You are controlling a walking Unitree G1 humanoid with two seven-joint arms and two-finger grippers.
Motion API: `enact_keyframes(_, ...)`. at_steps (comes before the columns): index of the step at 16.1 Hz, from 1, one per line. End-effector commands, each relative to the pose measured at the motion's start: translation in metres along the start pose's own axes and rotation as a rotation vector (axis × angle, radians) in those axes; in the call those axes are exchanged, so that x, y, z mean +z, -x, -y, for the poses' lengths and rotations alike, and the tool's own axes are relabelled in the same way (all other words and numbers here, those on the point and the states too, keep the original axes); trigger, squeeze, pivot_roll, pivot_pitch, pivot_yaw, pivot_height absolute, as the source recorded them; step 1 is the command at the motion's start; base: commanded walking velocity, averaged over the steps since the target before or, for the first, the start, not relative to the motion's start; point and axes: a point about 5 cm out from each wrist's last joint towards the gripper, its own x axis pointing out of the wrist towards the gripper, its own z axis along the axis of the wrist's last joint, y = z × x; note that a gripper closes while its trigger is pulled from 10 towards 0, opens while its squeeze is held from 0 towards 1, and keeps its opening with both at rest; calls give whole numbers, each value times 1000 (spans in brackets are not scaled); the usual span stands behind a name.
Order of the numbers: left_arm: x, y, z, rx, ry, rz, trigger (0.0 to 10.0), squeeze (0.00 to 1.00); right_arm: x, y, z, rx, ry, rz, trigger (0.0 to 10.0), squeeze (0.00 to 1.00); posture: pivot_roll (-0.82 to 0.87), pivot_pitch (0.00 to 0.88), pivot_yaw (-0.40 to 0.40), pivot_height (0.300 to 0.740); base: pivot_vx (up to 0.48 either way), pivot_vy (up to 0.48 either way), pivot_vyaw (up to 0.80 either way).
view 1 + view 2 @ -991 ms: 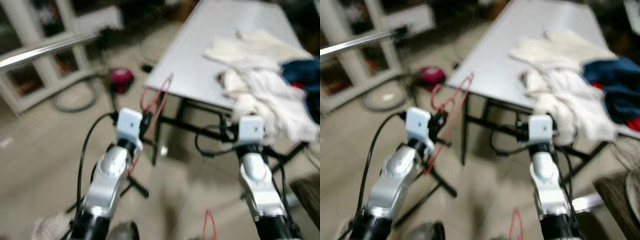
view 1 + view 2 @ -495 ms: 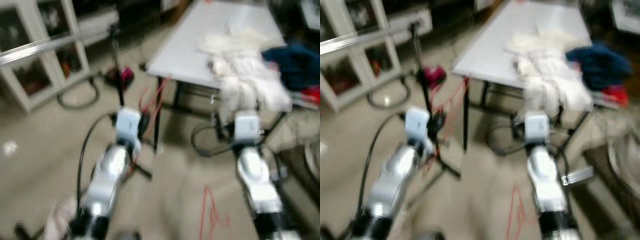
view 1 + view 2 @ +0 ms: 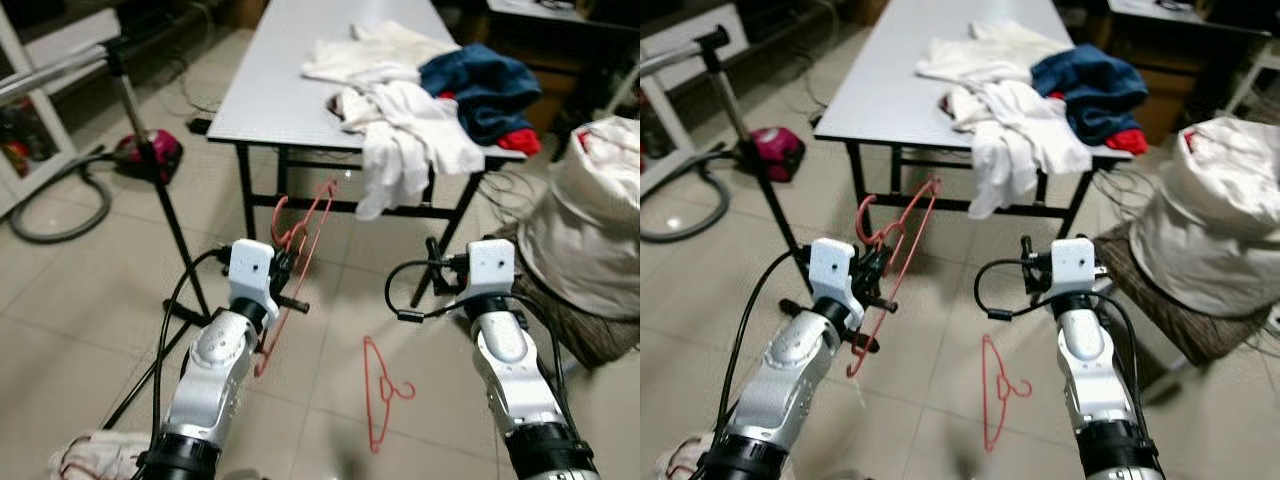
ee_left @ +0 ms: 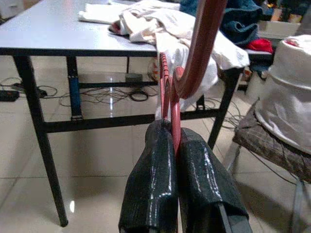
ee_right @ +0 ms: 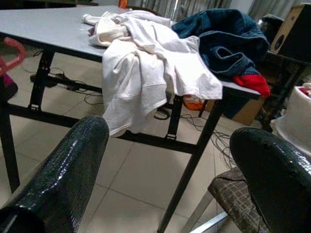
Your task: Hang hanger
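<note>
Two changes stood out against a second before: the head camera had steadied and swung, so the blur was gone and the table (image 3: 270, 95) sat farther off with its whole near edge in sight, and the second hanger (image 3: 378, 393) on the floor tiles now lay fully in view between the arms. The left gripper (image 4: 176, 180) still had its fingers (image 4: 151, 184) pinched tight on the red hanger (image 3: 300, 250), the wire passing up between them and the hook curving above. That hanger hung tilted just beyond the left wrist, above the floor and short of the table's near edge. The right gripper (image 5: 167, 174) was spread wide and held nothing, pointing toward the table. Beyond, a heap of white clothes (image 3: 395, 135) draped over the near right edge of the table, with a blue garment (image 3: 480, 85) behind it. A stand pole (image 3: 155, 180) rose on the left.
</note>
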Motion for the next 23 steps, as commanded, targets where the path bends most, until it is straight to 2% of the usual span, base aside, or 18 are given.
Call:
enact_keyframes(1,3,1,-1,-8,4,20,10000,0,5,-4,-1,4,-11,25,10000,0,61,0,-33,740,0,0,-556)
enact_keyframes(5,-6,13,-14,39,-20,-3,10000,0,0,-2,1,12,-86,0,10000,0,87,0,-52,740,0,0,-545)
enact_keyframes(8,-10,21,-15,59,-18,-5,10000,0,1,-5,-4,53,-105,8,10000,0,114,0,-62,740,0,0,-540)
enact_keyframes(11,-3,21,-17,47,-46,34,10000,0,2,-9,-12,93,-105,8,10000,0,123,0,-80,740,0,-160,-535)
enact_keyframes(16,3,17,-11,-4,-29,68,10000,0,5,-12,-11,119,-83,14,10000,0,108,0,-92,740,0,-475,-504)
enact_keyframes(19,0,13,-13,28,-20,48,10000,0,1,-9,-4,103,-72,8,10000,0,91,0,-87,736,0,-155,-481)
enact_keyframes(23,0,11,-17,65,-23,38,10000,0,-5,-6,-9,105,-77,-10,10000,0,100,0,-81,720,0,0,-480)
